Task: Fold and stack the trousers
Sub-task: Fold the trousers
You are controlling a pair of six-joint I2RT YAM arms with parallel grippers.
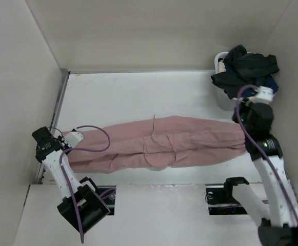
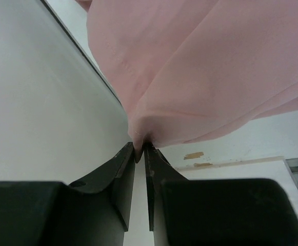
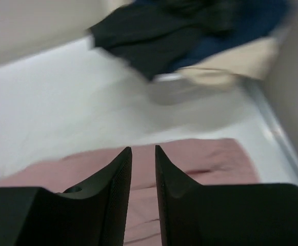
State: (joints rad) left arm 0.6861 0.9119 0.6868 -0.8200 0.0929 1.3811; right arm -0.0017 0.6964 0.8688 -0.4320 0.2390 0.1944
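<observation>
The dusty-pink trousers point(image 1: 164, 146) lie stretched left to right across the white table, folded lengthwise with the legs on top of each other. My left gripper point(image 1: 65, 138) is at their left end, shut on a pinch of the pink fabric point(image 2: 215, 66), which bunches between the fingertips in the left wrist view point(image 2: 140, 148). My right gripper point(image 1: 241, 122) hovers over the trousers' right end point(image 3: 200, 159). Its jaws point(image 3: 143, 149) stand a narrow gap apart with nothing between them.
A white bin point(image 1: 221, 100) at the back right holds black and navy garments point(image 1: 246, 66) and a cream cloth point(image 3: 236, 64). Walls enclose the table on the left, back and right. A metal strip point(image 1: 56, 113) runs along the left edge.
</observation>
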